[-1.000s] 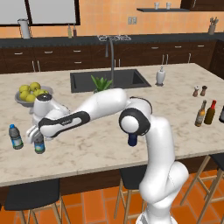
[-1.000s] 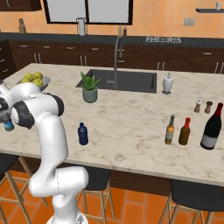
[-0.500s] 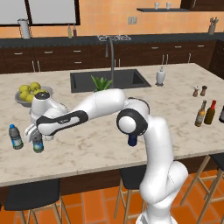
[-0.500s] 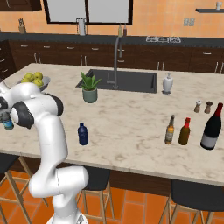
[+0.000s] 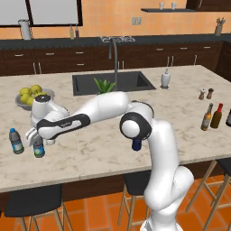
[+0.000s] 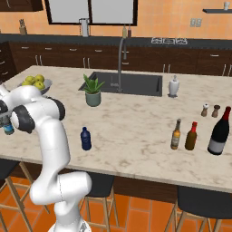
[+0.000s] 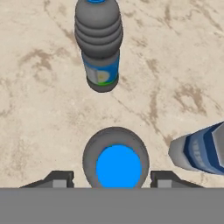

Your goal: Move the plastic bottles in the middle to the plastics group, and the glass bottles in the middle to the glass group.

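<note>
A clear greyish plastic bottle (image 7: 116, 164) with a blue cap stands on the counter right under my gripper (image 7: 113, 179). The jaws are open, with a small gap to the bottle on each side. In the left base view that bottle (image 5: 39, 148) stands at the counter's left end below the gripper (image 5: 38, 142). Beside it stand the plastics group bottles (image 5: 16, 140) (image 7: 99, 43) (image 7: 199, 151). A dark navy bottle (image 6: 85, 138) stands mid-counter near the front. Far right, an amber glass bottle (image 6: 176, 134) stands beside a red-necked bottle (image 6: 191, 136).
A bowl of yellow fruit (image 5: 32, 95) sits behind the gripper. A potted plant (image 6: 92, 91) and the sink (image 6: 129, 83) are mid-counter, with a white dispenser (image 6: 174, 85) beyond. Salt and pepper shakers (image 6: 210, 110) and a large dark wine bottle (image 6: 220, 132) stand at the right end.
The jaws have spread apart off the greyish bottle, which stays standing on the counter. The arm has moved slightly left; the other bottles have not moved.
</note>
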### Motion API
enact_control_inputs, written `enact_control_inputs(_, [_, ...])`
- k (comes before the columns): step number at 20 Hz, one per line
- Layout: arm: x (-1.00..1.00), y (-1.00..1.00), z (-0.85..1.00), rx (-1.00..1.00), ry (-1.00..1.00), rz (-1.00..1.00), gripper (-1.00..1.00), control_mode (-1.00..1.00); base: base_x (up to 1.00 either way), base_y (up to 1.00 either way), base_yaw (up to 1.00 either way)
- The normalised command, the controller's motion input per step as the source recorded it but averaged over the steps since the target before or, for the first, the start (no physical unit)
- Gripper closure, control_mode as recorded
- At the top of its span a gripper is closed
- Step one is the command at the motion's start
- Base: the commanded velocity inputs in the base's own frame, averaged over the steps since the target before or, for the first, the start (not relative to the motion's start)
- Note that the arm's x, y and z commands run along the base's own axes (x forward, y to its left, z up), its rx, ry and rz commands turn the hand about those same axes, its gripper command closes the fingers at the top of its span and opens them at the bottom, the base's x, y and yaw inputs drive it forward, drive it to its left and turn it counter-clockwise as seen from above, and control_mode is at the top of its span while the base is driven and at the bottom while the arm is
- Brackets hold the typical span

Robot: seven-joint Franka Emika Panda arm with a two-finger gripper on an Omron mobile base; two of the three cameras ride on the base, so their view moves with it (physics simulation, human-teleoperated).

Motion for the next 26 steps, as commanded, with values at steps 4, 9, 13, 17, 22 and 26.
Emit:
enact_control_inputs(4, [0.00, 0.00, 0.00, 0.00, 0.00, 0.00, -1.00, -1.00, 0.00, 0.00, 0.00])
enact_control_inputs(9, [0.00, -0.01, 0.11, 0.00, 0.00, 0.00, -1.00, -1.00, 0.00, 0.00, 0.00])
enact_control_inputs(13, [-0.11, -0.29, 0.31, 0.00, 0.00, -0.02, -1.00, -1.00, 0.00, 0.00, 0.00])
enact_control_inputs(17, [-0.41, -0.57, 0.27, 0.03, 0.00, -0.07, -1.00, -1.00, 0.00, 0.00, 0.00])
enact_control_inputs(22, [-0.53, -0.67, 0.18, 0.05, 0.00, -0.08, -1.00, -1.00, 0.00, 0.00, 0.00])
enact_control_inputs(26, [-0.38, -0.84, 0.03, 0.03, 0.00, -0.07, -1.00, -1.00, 0.00, 0.00, 0.00])
